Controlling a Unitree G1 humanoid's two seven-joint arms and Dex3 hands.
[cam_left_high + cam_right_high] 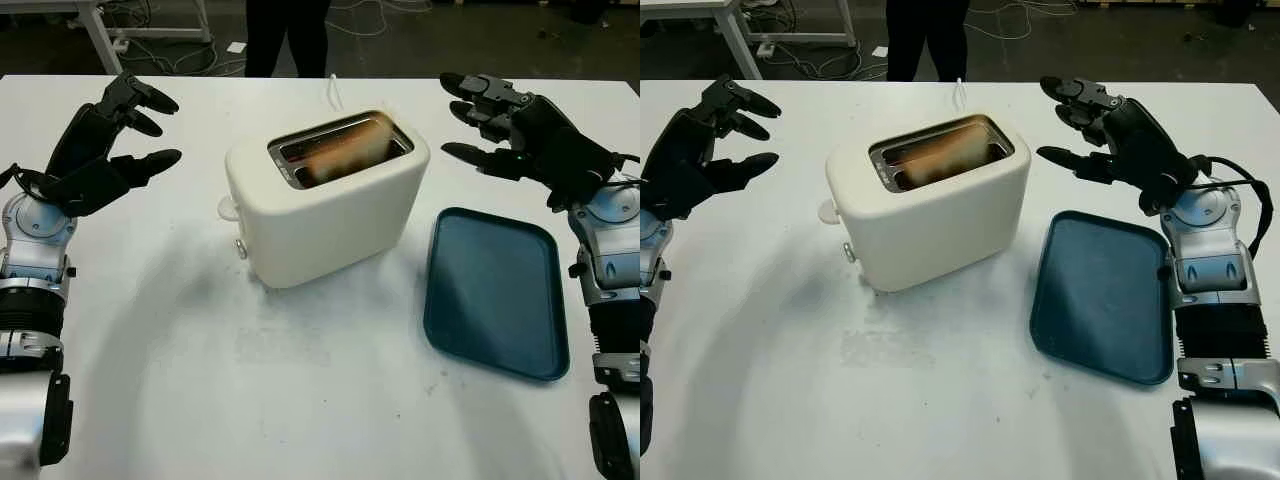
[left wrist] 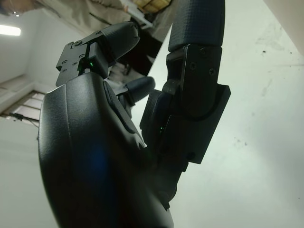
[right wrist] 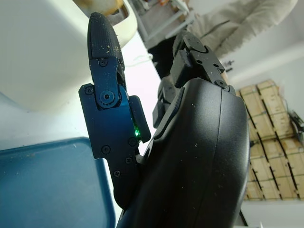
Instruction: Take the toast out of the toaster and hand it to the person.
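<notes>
Both hands empty, released — left hand (image 1: 100, 150) and right hand (image 1: 520, 135) raised, toaster (image 1: 325, 200) between their fingertips. Toast (image 1: 345, 155) sticking up out of slot, untouched. Blue tray (image 1: 495, 290) below right fingers.

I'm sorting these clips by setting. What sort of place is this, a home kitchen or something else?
Probably a lab or workshop, not a kitchen: the toaster and tray sit on a bare white table, loose cables lie on the dark floor, and stacked wooden crates stand behind.
</notes>
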